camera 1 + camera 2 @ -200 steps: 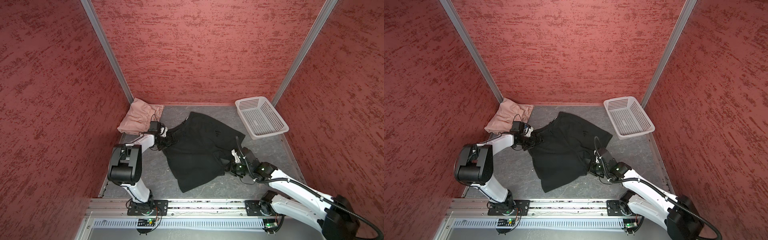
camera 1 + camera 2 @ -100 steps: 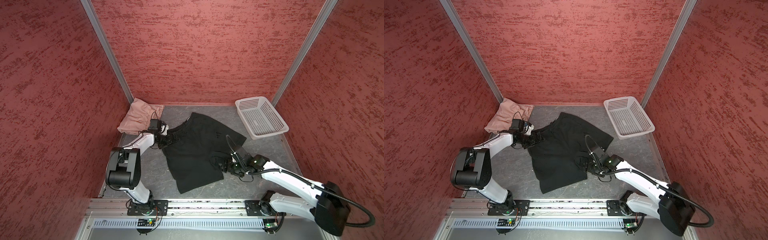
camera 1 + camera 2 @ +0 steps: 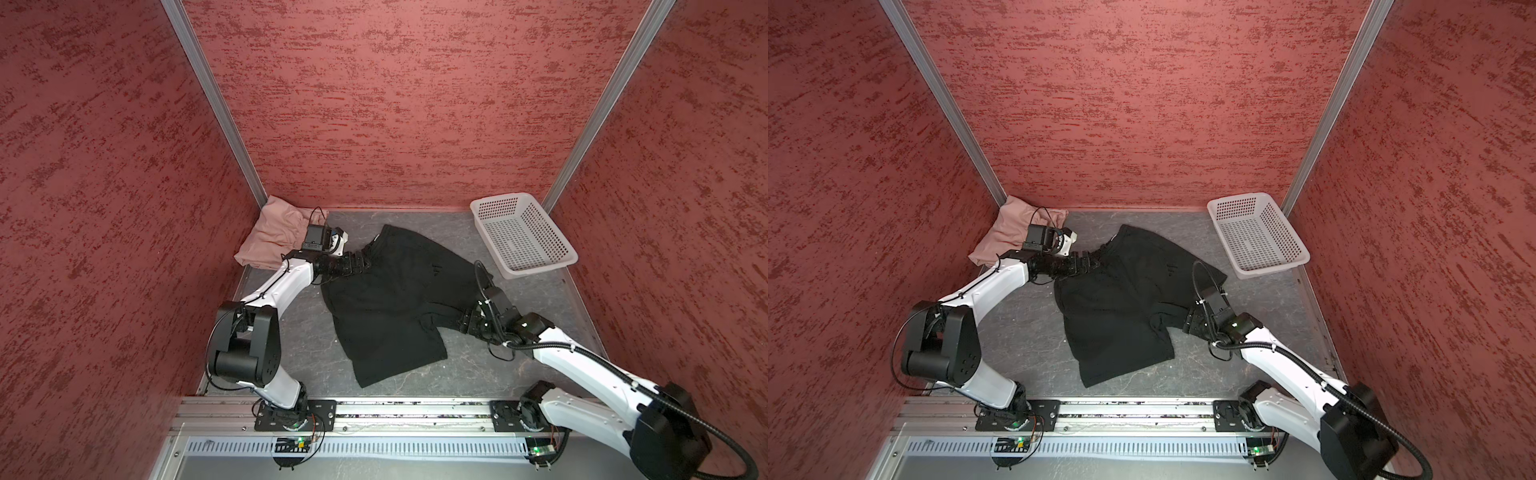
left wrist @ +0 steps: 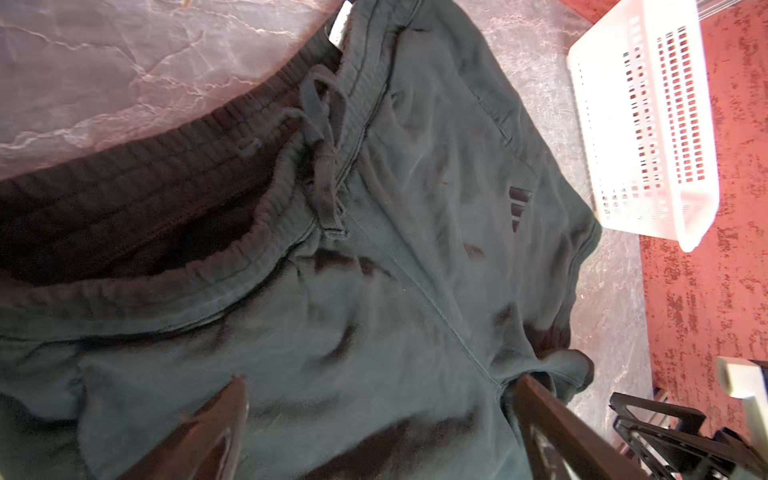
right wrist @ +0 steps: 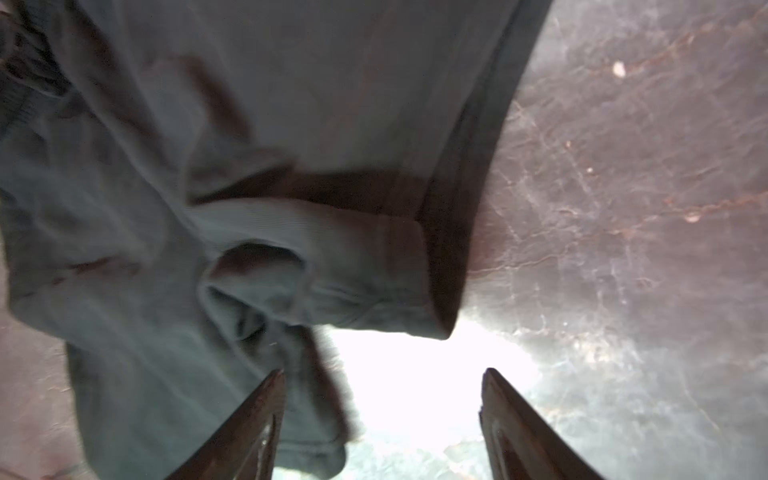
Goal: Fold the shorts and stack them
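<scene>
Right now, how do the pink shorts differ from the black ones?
The pink shorts are pale and bundled compactly in the far left corner; the black shorts are dark and spread out across the middle, waistband and both legs showing. The black shorts cover far more surface than the pink shorts. Both are soft fabric lying on the grey table.

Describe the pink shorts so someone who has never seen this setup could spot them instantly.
Find the grey table walled in red, then look to its far left corner. The pink shorts lie bundled there. They are the only pink cloth; the black shorts lie spread mid-table.
</scene>
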Action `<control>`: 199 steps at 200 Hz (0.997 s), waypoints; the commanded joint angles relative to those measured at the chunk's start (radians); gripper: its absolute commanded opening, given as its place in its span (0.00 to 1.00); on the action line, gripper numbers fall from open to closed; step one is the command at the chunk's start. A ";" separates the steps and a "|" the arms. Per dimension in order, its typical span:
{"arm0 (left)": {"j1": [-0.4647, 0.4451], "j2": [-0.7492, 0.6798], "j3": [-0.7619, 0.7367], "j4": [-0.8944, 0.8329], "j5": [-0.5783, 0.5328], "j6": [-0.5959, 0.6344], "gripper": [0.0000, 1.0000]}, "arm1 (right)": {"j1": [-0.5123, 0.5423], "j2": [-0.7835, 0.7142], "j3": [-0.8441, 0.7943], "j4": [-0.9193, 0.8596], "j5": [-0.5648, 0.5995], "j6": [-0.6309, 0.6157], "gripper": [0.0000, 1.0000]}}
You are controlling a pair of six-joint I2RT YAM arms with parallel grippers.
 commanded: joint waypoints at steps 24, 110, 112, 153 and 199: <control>0.003 0.031 -0.019 -0.011 -0.031 0.031 0.99 | -0.105 0.033 0.001 0.125 -0.004 -0.153 0.72; 0.010 0.023 -0.041 -0.017 -0.054 0.032 1.00 | -0.125 0.183 0.000 0.307 -0.260 -0.203 0.37; 0.010 0.023 -0.040 -0.018 -0.055 0.033 0.99 | -0.125 0.183 0.002 0.304 -0.261 -0.202 0.34; 0.025 0.025 -0.042 -0.025 -0.062 0.037 0.99 | -0.125 0.107 0.089 0.095 -0.239 -0.153 0.00; 0.042 0.049 -0.033 -0.022 -0.078 0.019 0.99 | -0.126 -0.089 -0.022 -0.107 -0.243 0.062 0.04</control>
